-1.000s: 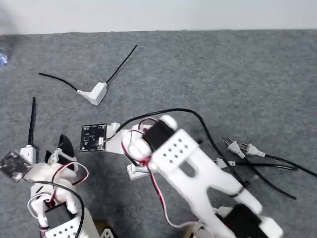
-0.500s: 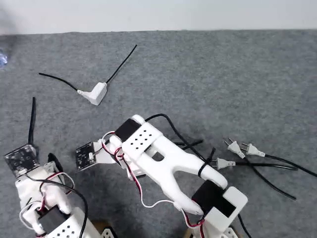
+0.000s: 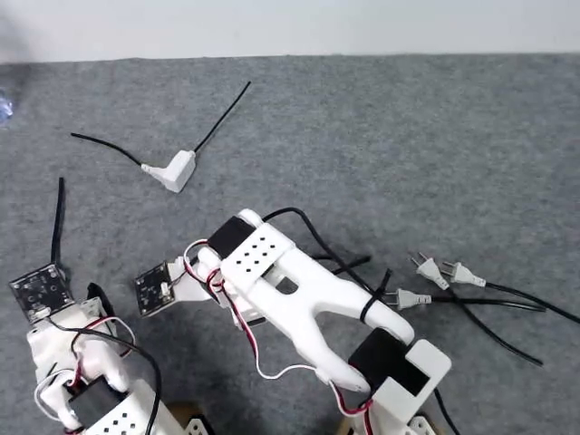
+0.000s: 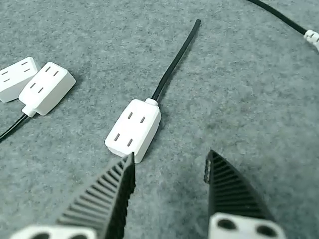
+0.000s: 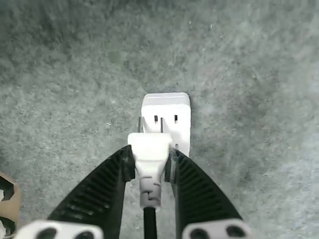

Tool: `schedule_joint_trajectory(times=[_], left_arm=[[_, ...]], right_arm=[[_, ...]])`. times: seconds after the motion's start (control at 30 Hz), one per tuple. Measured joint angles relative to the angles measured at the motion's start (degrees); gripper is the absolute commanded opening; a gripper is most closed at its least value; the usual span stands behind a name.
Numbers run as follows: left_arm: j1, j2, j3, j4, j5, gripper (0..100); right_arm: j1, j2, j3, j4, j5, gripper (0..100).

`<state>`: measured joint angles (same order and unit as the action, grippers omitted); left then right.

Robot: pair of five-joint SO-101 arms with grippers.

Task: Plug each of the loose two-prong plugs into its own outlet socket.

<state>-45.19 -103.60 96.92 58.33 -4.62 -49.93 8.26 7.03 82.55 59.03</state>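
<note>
Pinching a white two-prong plug (image 5: 148, 144) by its body, the right gripper (image 5: 151, 152) has its black ridged jaws pressed against the plug's two sides. The plug's black cord (image 5: 149, 226) runs back between them. The plug's two metal prongs (image 5: 161, 124) point at a white rectangular outlet socket (image 5: 167, 107) that lies flat on the grey felt-covered worktop (image 5: 259, 59). The prongs overlap the socket's face, and its two dark slots show just beside them, so prongs and slots are off line. Whether a prong tip touches the socket face cannot be told.

Seen from above, the white right arm (image 3: 299, 290) stretches across the middle of the worktop toward the left arm (image 3: 86, 362), which is folded low at the near left corner.

The left gripper (image 4: 169, 159) hangs over bare felt with its jaws part open, holding nothing. Just beyond the fingertips lies a white four-slot outlet block (image 4: 133, 129), flat and slots up, with a short black cord stub (image 4: 174, 59) leaving its far end. Off to one side, well apart from the jaws, a pair of white outlet blocks (image 4: 47, 87) lies side by side, touching or nearly so.

On the right side of the worktop, three loose white plugs (image 3: 426, 265) rest near one another, their black cords trailing toward the edge. Toward the back left, an angled white outlet piece (image 3: 172, 169) with two thin black wires lies well apart from both arms.
</note>
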Motion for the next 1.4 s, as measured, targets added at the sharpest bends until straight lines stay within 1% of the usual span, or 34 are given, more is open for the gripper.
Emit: schedule_joint_trajectory(times=[0.13,0.9,1.23,1.4], left_arm=[[0.0,0.0,0.0,0.0,0.0,22],[0.0,0.0,0.0,1.2,0.0,22],[0.0,0.0,0.0,1.2,0.0,22],[0.1,0.0,0.0,1.2,0.0,22]], right_arm=[[1.4,0.0,0.0,0.0,1.0,0.8],[1.3,0.0,0.0,-2.6,1.2,0.8],[1.7,6.3,-0.8,-2.9,1.6,0.8],[0.4,6.4,-0.8,-2.9,1.5,0.8]])
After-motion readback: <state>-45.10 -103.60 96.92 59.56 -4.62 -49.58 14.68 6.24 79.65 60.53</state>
